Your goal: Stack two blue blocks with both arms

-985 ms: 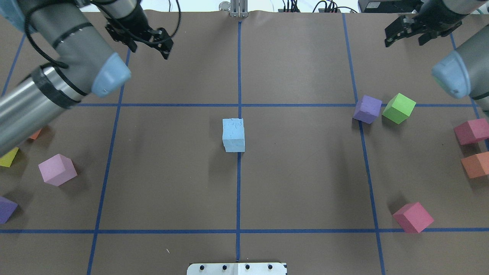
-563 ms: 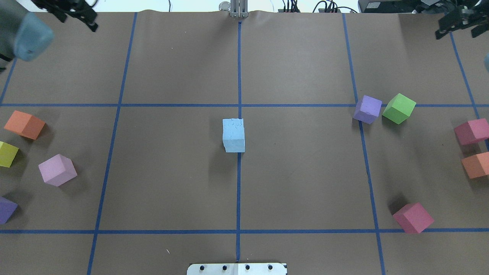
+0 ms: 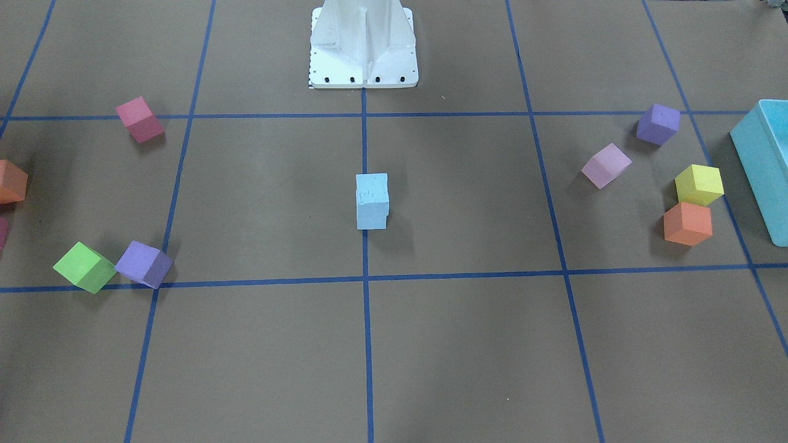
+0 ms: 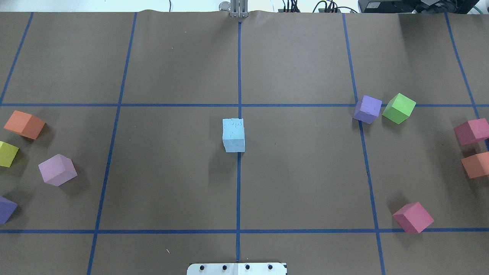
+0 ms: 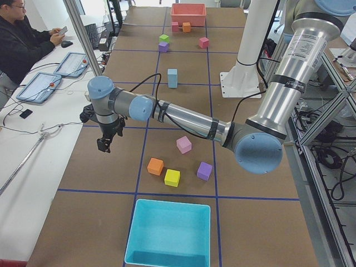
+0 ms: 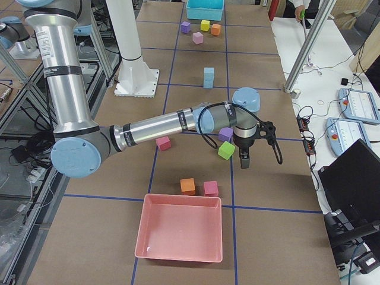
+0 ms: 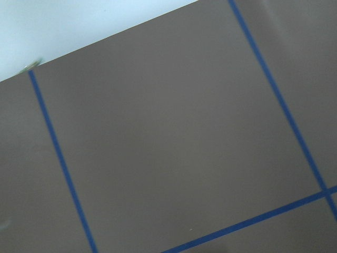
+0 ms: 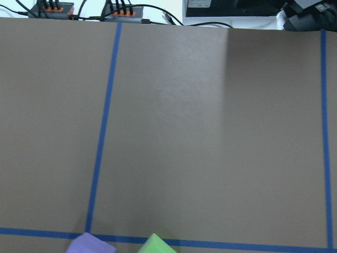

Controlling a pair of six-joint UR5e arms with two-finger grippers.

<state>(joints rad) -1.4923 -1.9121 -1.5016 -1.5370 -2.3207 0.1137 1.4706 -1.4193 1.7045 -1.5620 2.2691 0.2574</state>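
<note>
The two pale sky-blue foam cubes (image 4: 233,135) stand one on top of the other at the centre of the brown paper-covered table (image 4: 305,172), on the middle blue tape line (image 4: 238,191), well apart from both arms. From overhead the pair reads almost as one tall block: the seam is faint, and only the upper cube's scuffed top face shows.

Neither arm enters the overhead or front-facing view. The grey metal left arm (image 5: 183,118) shows only in the left side view, stretched across to the table's operator edge with its black two-finger left gripper (image 5: 104,146) pointing down. Its jaws stand wide open and hold nothing. The grey metal right arm (image 6: 154,127) shows only in the right side view. Its black right gripper (image 6: 244,159) hangs just beside a lime-green foam cube (image 6: 225,150) and a purple foam cube (image 6: 225,134); its opening cannot be judged.

The left wrist camera sees only paper, tape and the white surface beyond the paper's edge. The right wrist camera catches just the tops of the purple and green cubes, cut off at its lower edge.

A large teal plastic tray (image 3: 766,160) is cropped by the front view's right edge. Overhead, a yellow foam cube (image 4: 7,154) and an orange foam cube (image 4: 475,164) are sliced by the frame's sides.
</note>
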